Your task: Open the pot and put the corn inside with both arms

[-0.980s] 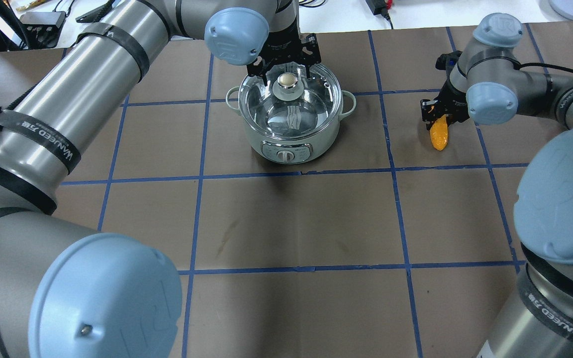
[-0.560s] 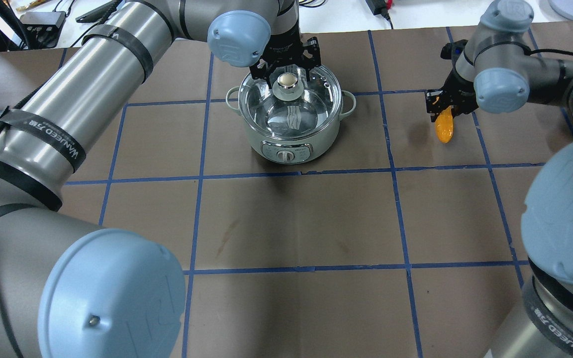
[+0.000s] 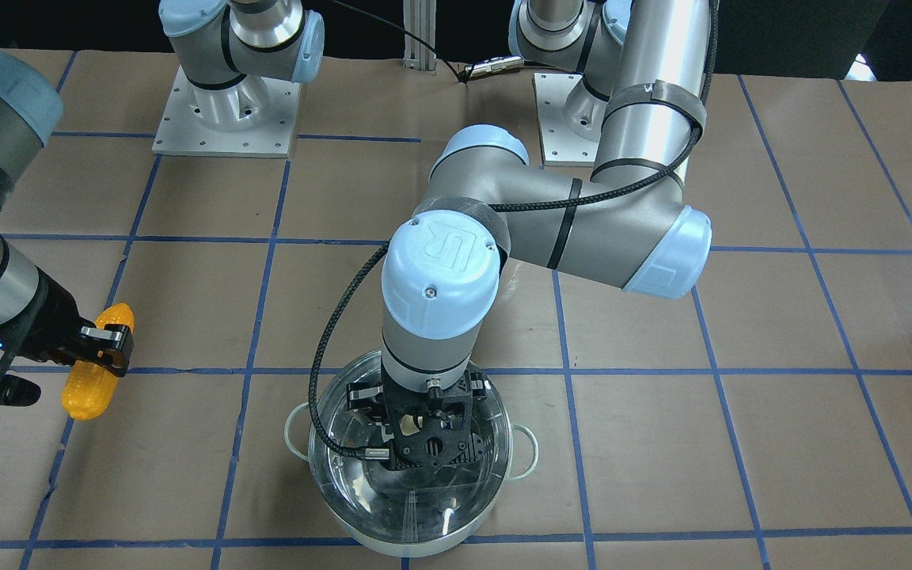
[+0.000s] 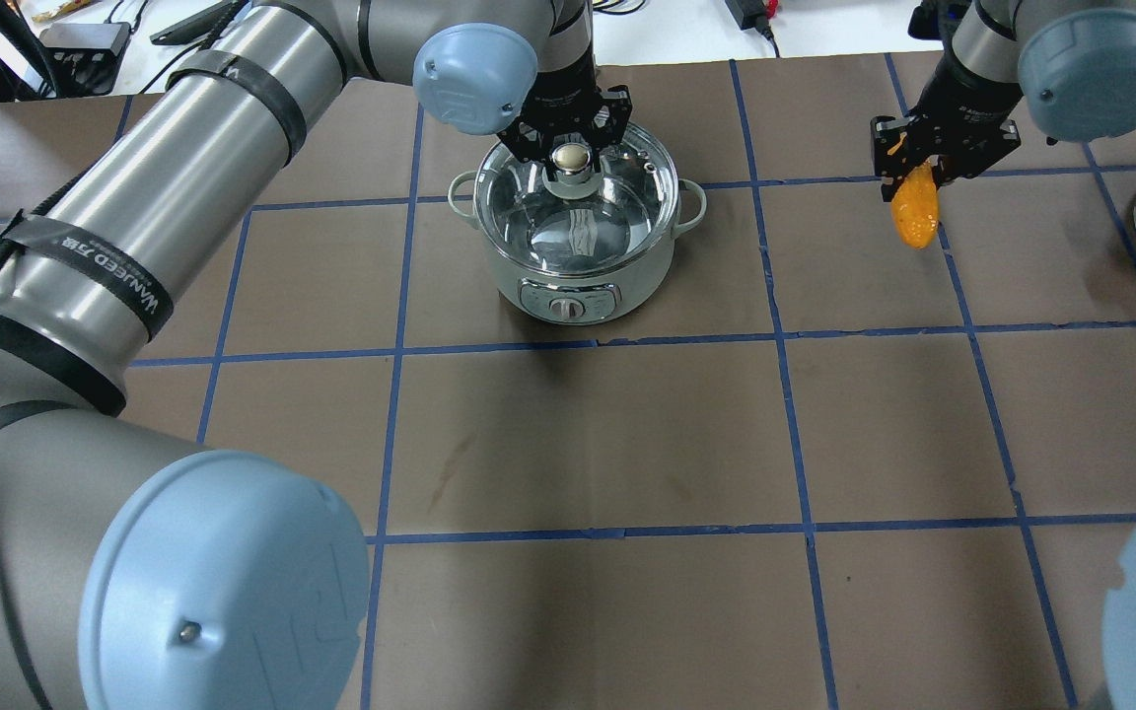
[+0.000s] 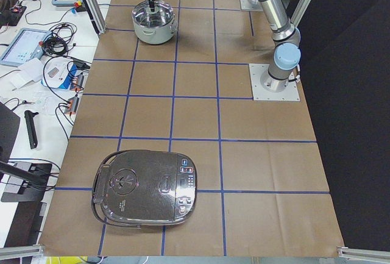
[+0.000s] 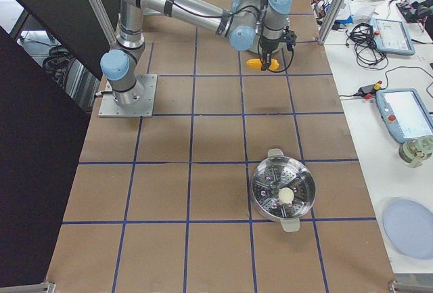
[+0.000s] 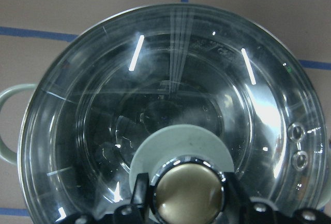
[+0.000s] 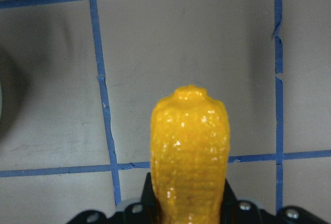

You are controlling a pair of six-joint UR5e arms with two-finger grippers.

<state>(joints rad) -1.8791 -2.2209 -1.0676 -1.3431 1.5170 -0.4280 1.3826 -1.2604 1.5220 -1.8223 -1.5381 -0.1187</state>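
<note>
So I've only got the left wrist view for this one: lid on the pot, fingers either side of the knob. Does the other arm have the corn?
Observer: Yes, the right gripper is shut on the corn, off to the right of the pot in the overhead view.
Operator: Is it lying on the table?
Observer: No, it looks lifted clear of the table, gripped around its middle with both ends sticking out of the gripper.
</note>
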